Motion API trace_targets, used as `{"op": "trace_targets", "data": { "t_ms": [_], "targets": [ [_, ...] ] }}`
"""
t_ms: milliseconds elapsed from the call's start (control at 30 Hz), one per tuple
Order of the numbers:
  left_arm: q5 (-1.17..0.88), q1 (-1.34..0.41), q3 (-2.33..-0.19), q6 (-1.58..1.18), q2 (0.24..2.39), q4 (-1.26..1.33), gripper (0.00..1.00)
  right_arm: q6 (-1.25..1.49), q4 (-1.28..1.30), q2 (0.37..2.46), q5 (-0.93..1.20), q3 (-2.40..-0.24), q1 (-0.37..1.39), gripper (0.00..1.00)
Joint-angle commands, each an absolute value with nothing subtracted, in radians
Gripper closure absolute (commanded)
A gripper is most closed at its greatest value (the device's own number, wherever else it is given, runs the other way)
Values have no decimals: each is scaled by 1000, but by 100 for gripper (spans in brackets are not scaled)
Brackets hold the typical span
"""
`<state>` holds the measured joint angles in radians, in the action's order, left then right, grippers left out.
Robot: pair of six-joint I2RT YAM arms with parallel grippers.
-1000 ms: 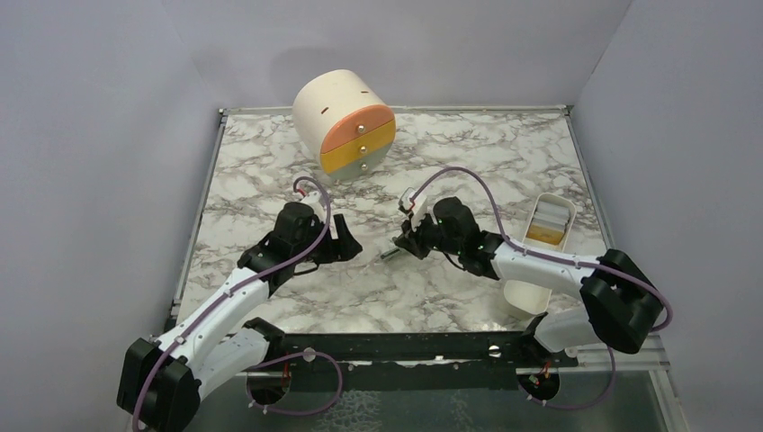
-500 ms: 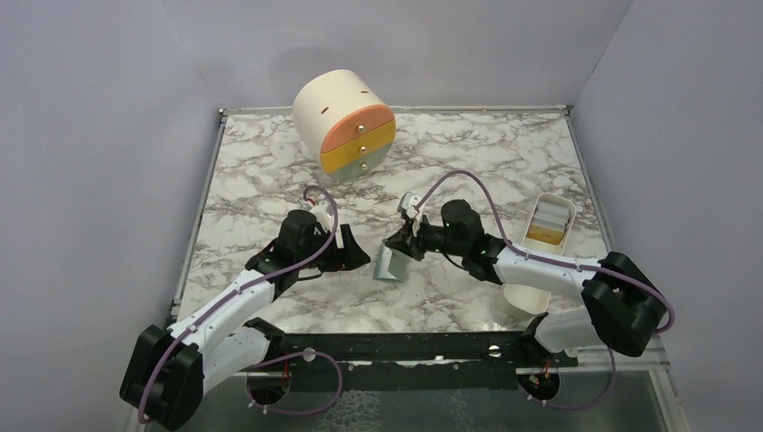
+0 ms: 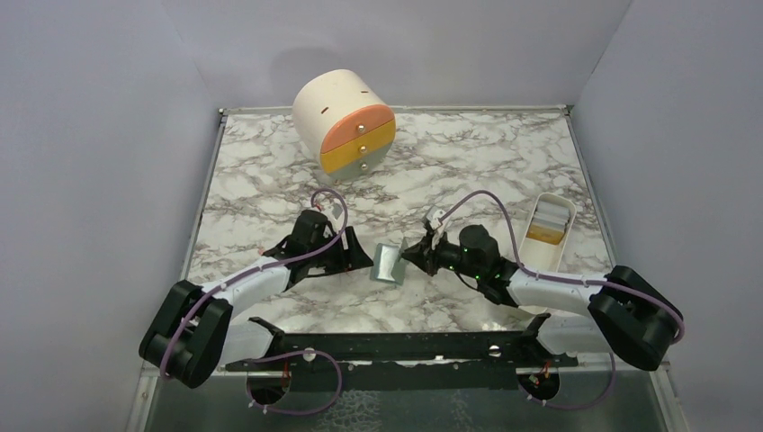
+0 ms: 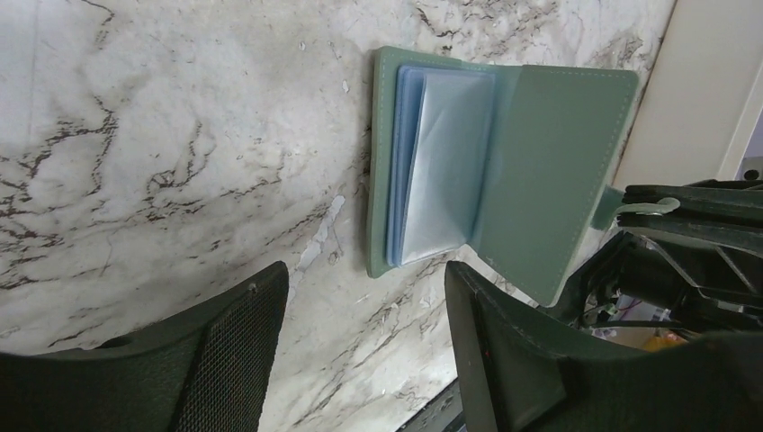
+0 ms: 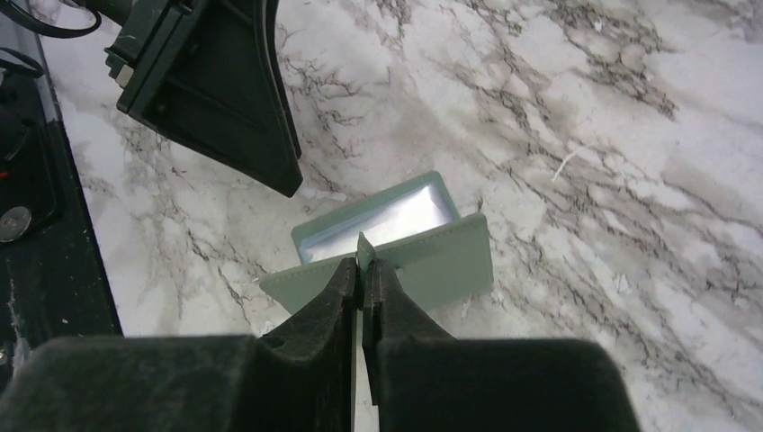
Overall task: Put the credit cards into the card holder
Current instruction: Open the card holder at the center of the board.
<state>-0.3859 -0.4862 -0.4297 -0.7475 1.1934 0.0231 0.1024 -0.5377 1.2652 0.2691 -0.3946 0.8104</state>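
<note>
The card holder [image 3: 389, 263], a sage-green bifold wallet, lies open on the marble between the two arms. Its clear blue-edged sleeves [image 4: 441, 171] face up, and its cover [image 5: 441, 261] is raised on edge. My right gripper [image 5: 362, 270] is shut on the small green tab [image 5: 364, 245] of that cover and holds it up. My left gripper [image 4: 363, 274] is open just short of the wallet's near edge, with nothing between its fingers [image 4: 234, 342]. The credit cards [image 3: 549, 223], pale grey and tan-orange, lie in the white tray at the right.
A cream cylinder [image 3: 345, 126] with orange, yellow and grey drawers stands at the back. The long white tray [image 3: 526, 292] lies at the right beside my right arm. A black rail [image 3: 405, 346] runs along the near edge. Grey walls close in three sides.
My right gripper has moved slightly toward the near edge with the tab, swinging the wallet's cover open. My left gripper has moved down, close to the wallet, and its jaws have narrowed a little.
</note>
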Motion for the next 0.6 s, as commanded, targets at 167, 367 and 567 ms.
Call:
{"op": "trace_targets", "data": {
  "t_ms": [167,367,567],
  "targets": [
    [-442,-485,-419,-776,1269,168,35,242,-603,1189,97,-278,815,98],
    [-480,-487,-389,-816,1316,256,35,296,-523,1149,11,-241,815,98],
    [-488,-494,-411,-800,1352,260,35,417,-386,1129,-65,-271,815,98]
  ]
}}
